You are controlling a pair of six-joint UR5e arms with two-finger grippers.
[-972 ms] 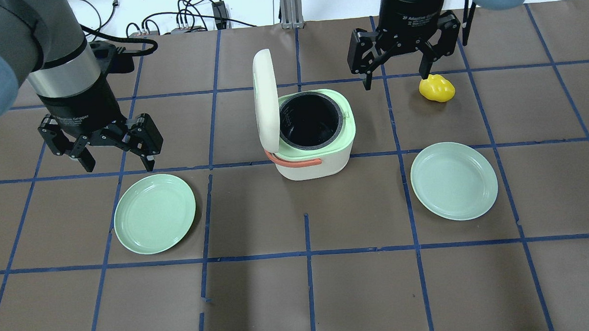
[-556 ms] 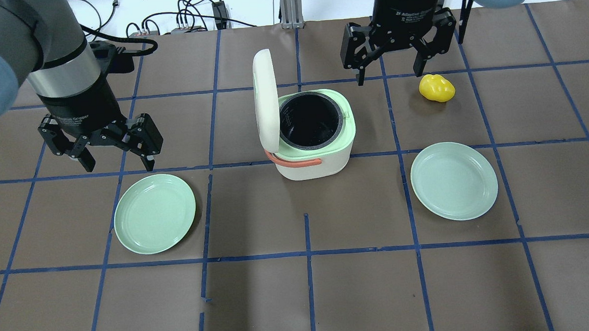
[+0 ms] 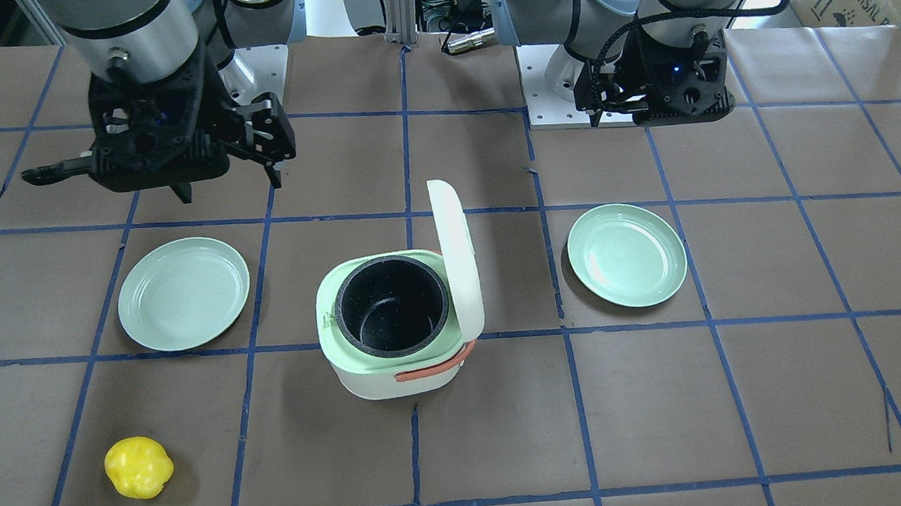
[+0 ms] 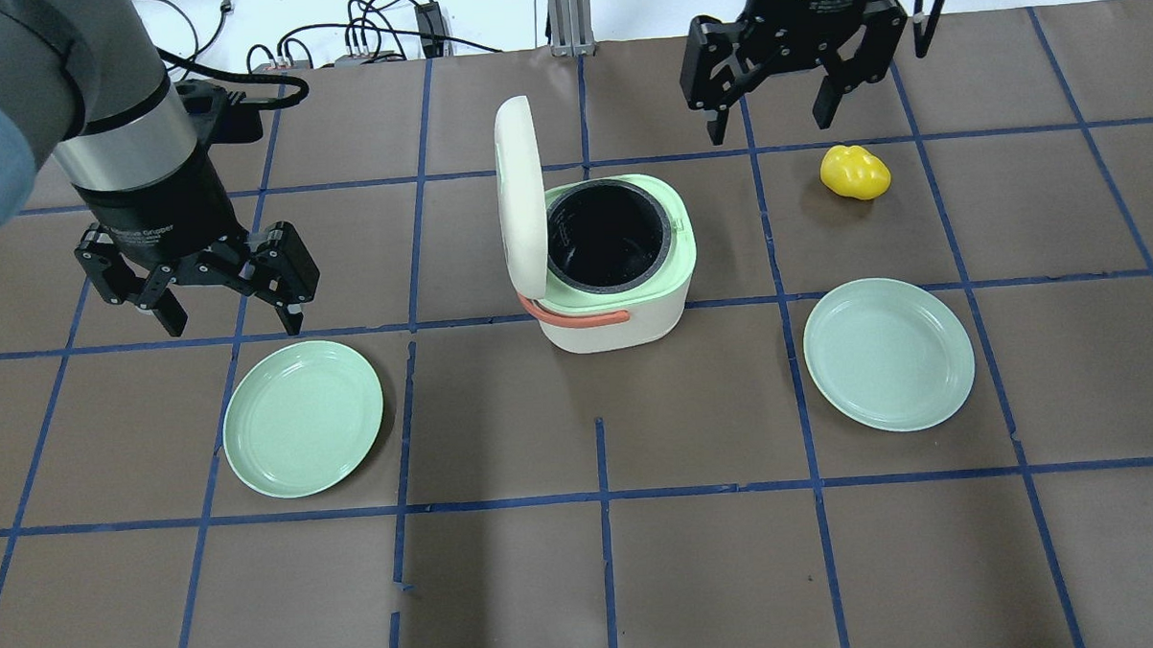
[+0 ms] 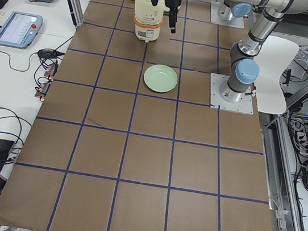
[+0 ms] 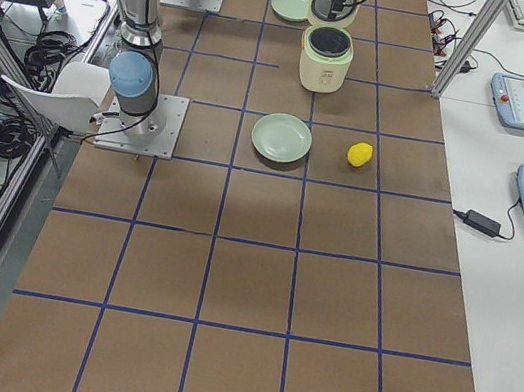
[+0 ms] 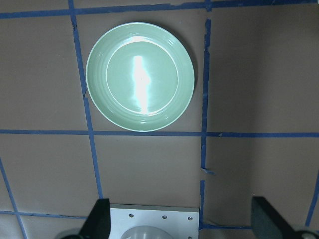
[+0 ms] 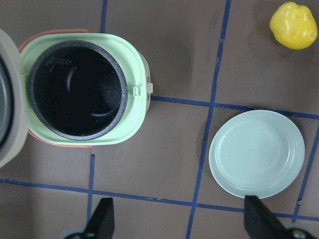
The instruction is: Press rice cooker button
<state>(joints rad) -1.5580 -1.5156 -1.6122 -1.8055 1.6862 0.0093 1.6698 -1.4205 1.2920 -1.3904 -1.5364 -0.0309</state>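
Observation:
The white and pale-green rice cooker (image 4: 624, 308) stands mid-table with its lid (image 4: 519, 196) upright and open and the black inner pot (image 4: 607, 237) empty. It also shows in the front-facing view (image 3: 391, 366) and the right wrist view (image 8: 132, 112). A small tab (image 8: 142, 89) sits on the rim opposite the hinge. I cannot tell where the button is. My right gripper (image 4: 771, 130) is open and empty, raised beyond the cooker's near right corner. My left gripper (image 4: 231, 326) is open and empty, raised by the left plate's far edge.
A green plate (image 4: 302, 418) lies left of the cooker and a paler one (image 4: 889, 353) to its right. A yellow toy pepper (image 4: 854, 172) lies on the table far right, beyond the right plate. Blue tape lines grid the brown table.
My right gripper has risen slightly, still open. The left arm, the cooker and the plates have not moved.

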